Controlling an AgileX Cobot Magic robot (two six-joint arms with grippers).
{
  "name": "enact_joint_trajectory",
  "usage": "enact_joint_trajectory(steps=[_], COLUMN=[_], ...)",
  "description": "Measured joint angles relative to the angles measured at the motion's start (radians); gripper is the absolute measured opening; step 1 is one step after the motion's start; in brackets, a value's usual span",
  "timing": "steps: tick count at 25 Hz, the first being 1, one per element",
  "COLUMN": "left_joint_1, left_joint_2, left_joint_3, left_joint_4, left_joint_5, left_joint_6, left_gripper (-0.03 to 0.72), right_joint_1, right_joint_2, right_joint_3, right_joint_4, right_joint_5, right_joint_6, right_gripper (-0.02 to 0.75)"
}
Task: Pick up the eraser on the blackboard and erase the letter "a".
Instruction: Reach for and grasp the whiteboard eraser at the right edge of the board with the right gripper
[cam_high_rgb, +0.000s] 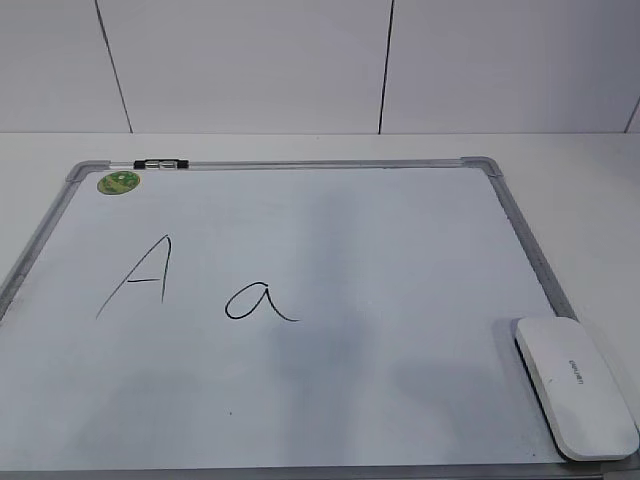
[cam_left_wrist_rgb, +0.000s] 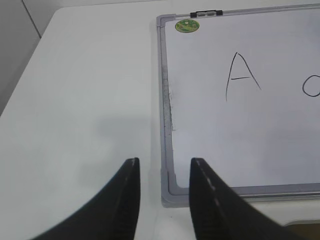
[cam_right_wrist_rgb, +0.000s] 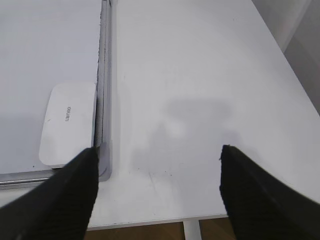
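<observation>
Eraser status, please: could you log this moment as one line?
eraser: untouched, board's near-right corner | letter "a": intact | right end effector: open, empty | left end effector: open, empty

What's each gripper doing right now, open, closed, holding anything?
Left gripper: open, empty, above the whiteboard's near-left corner.
Right gripper: open wide, empty, above the table beside the eraser.

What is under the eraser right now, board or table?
The eraser lies on the whiteboard surface at its near right corner, hard against the frame's right edge; it may slightly overlap that edge. Its underside and the patch of board beneath are covered.
</observation>
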Motion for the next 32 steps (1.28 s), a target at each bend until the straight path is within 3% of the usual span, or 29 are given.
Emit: enact_joint_trajectory(steps=[10,15,20,32], left_joint_1=[0.000,0.000,0.000,0.000], left_joint_2=[0.000,0.000,0.000,0.000], left_joint_3=[0.000,0.000,0.000,0.000], left_joint_4=[0.000,0.000,0.000,0.000], left_joint_5=[0.000,0.000,0.000,0.000], left_joint_6=[0.000,0.000,0.000,0.000], left_gripper=[0.236,0.236,0.236,0.236], right_joint_1=[0.000,0.000,0.000,0.000], right_joint_2=[0.000,0.010,0.125,0.350], right_joint_3=[-0.007,-0.089,-0.204,-0.284], right_joint_4=[0.021,0.046,0.046,0.091], right_joint_5=[0.002,0.016,0.010,-0.046], right_joint_6=[0.000,0.000,-0.007,-0.014], right_gripper=[0.589,0.589,0.589,0.589])
